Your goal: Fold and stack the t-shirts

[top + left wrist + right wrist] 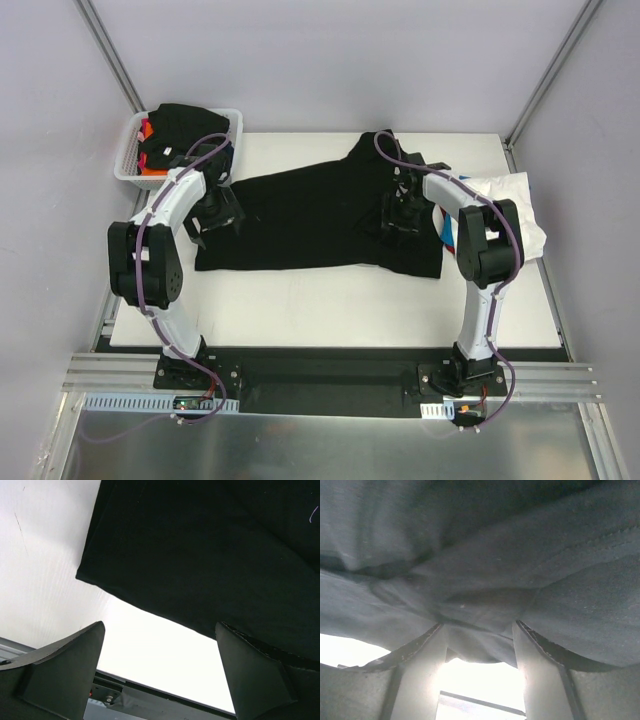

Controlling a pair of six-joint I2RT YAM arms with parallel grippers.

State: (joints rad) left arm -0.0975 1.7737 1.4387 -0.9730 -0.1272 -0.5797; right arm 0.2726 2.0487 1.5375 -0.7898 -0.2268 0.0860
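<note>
1 black t-shirt point(310, 220) flat, 1 basket point(127, 162)

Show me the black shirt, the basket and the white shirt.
black shirt point(300, 220), top view, middle of the body.
basket point(127, 155), top view, left wall.
white shirt point(520, 192), top view, upper part.

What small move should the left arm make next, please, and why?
Probably ease the left gripper forward onto the edge of the black t-shirt and close. It is wide open over the table, with the shirt's corner just ahead and no cloth inside it yet.
</note>
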